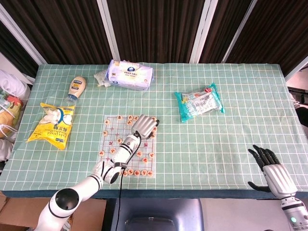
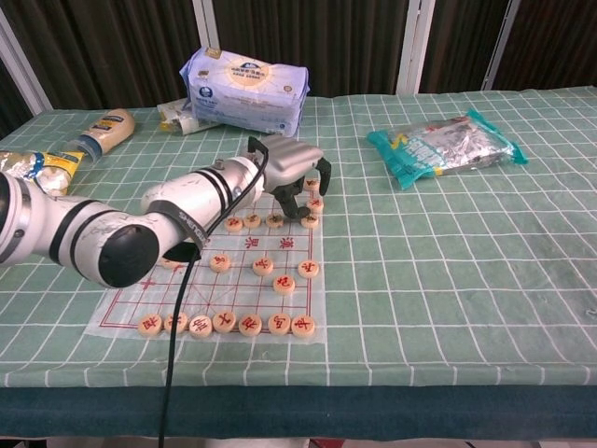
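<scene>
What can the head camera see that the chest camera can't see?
Only the head view shows the right hand, fingers spread at the table's near right corner, and the whole yellow snack bag. Only the chest view shows, from the side, the left hand's dark fingers curled down over the far row of chess pieces; whether they hold one is unclear. Both show the left hand over the chess board, the tissue pack, the mayonnaise bottle and the teal packet.
</scene>
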Robot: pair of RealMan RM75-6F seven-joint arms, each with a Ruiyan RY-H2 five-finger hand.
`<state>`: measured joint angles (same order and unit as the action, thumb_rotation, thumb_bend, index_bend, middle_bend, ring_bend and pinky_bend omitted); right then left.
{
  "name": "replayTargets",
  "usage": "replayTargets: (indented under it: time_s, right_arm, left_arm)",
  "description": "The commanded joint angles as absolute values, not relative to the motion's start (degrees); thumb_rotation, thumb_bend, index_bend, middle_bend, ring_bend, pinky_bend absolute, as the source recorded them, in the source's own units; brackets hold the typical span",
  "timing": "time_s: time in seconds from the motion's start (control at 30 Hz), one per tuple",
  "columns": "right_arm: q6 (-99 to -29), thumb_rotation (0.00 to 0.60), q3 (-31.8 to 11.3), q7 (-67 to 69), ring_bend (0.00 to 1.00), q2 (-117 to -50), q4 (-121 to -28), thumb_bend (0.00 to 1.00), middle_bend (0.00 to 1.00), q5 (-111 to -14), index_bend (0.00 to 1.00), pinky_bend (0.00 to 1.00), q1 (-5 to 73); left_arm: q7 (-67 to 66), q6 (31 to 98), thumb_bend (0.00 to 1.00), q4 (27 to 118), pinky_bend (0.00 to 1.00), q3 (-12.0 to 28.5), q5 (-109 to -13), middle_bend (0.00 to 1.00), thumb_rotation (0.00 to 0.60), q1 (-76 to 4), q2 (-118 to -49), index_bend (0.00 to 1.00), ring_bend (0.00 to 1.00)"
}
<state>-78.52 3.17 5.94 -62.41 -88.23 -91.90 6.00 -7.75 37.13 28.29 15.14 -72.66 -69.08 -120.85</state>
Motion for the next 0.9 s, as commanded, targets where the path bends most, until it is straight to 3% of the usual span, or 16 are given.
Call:
replayTargets:
  time_s: [0.03,0.3,0.47,0.6,0.7,0.77,0.83,0.9]
  right_arm:
    - [-78.6,0.600,3.2,5.9,0.00,-62.4,-88.2,0.29,0.00,-92.0,0.00,0.00,6.0]
    - [-78.6,0.600,3.2,6.0,0.00,-62.4,-88.1,0.29,0.00,-92.0,0.00,0.00,6.0]
    - [-79.1,0.600,3.7,5.7,0.00,-62.3,-88.3,0.29,0.00,-93.1,0.00,0.00,5.8]
    - [-80.2,0.600,4.0,5.1,0.00,-62.3,-88.5,0.29,0.00,-94.0,0.00,0.00,5.4]
    - [-81.1,0.600,4.0,4.7,0.00,-62.2,-88.8,0.29,0.00,-94.2,0.00,0.00,5.0]
    - [-81.6,0.600,4.1,3.7,0.00,-62.0,-89.4,0.29,0.00,-94.0,0.00,0.00,4.6]
    - [-81.8,0.600,4.2,2.7,0.00,-61.8,-90.1,0.29,0.00,-93.8,0.00,0.00,4.1]
    - [-81.7,0.600,4.5,1.6,0.00,-61.4,-91.3,0.29,0.00,-93.6,0.00,0.00,3.8]
  left_arm:
    - [-8.2,37.3,0.35,28.8,1.00,15.2,-72.5,1.00,0.600,-69.0,-120.7,0.36,1.00]
    - [-8.3,40.4,0.35,32.8,1.00,16.5,-72.4,1.00,0.600,-69.0,-118.6,0.35,1.00]
    - [-9.1,45.9,0.35,41.3,1.00,17.5,-73.1,1.00,0.600,-67.8,-114.7,0.35,1.00]
    - [-12.7,48.9,0.34,57.6,1.00,17.3,-71.7,1.00,0.600,-63.7,-107.6,0.31,1.00]
    - [-21.8,51.4,0.33,79.7,1.00,14.4,-68.0,0.98,0.600,-57.4,-96.6,0.19,1.00]
    - [-29.2,56.1,0.33,93.7,0.95,10.5,-66.8,0.81,0.600,-52.4,-88.4,0.13,0.88]
    - [-34.9,61.5,0.33,102.8,0.81,6.4,-67.9,0.55,0.600,-48.1,-82.0,0.09,0.61]
    - [-37.5,68.0,0.33,110.8,0.66,1.5,-71.5,0.38,0.600,-42.6,-75.2,0.05,0.41]
